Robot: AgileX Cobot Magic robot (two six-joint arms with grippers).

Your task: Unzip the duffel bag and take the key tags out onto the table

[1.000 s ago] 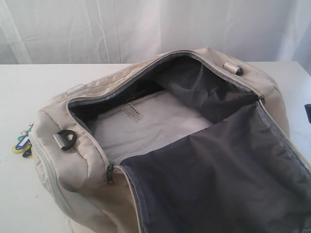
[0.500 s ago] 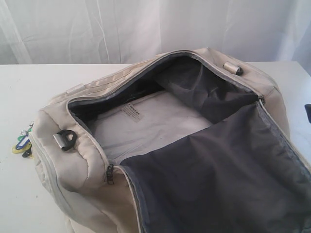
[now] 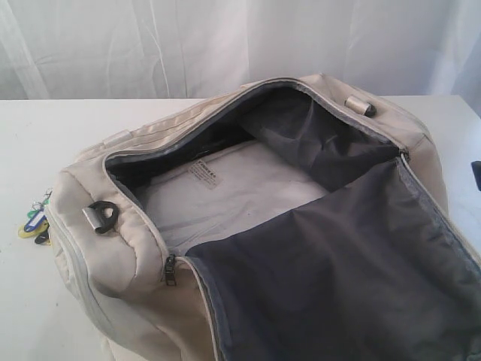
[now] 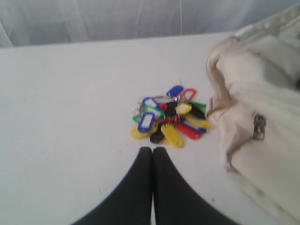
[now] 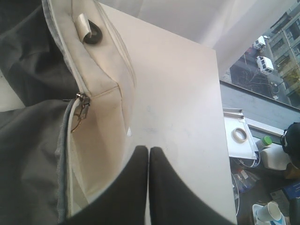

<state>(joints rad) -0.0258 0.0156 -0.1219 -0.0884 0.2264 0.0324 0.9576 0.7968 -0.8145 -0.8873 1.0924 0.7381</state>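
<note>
The cream duffel bag [image 3: 120,256] lies wide open on the white table [image 3: 30,143], its flap folded back to show grey lining [image 3: 331,278]. The key tags [image 4: 168,119] lie in a bunch on the table beside the bag's end [image 4: 253,108], and peek out at the bag's left side [image 3: 34,222] in the exterior view. My left gripper [image 4: 153,151] is shut and empty, a little short of the tags. My right gripper [image 5: 148,151] is shut and empty above the table by the bag's other end [image 5: 101,108]. Only a bit of my right arm shows, at the right edge of the exterior view.
A zipper pull [image 5: 82,101] hangs at the bag's right end, and another [image 3: 170,269] sits at the front corner. D-ring [image 3: 101,216] on the left end. The table's edge [image 5: 222,122] lies to the right, with clutter on the floor beyond it.
</note>
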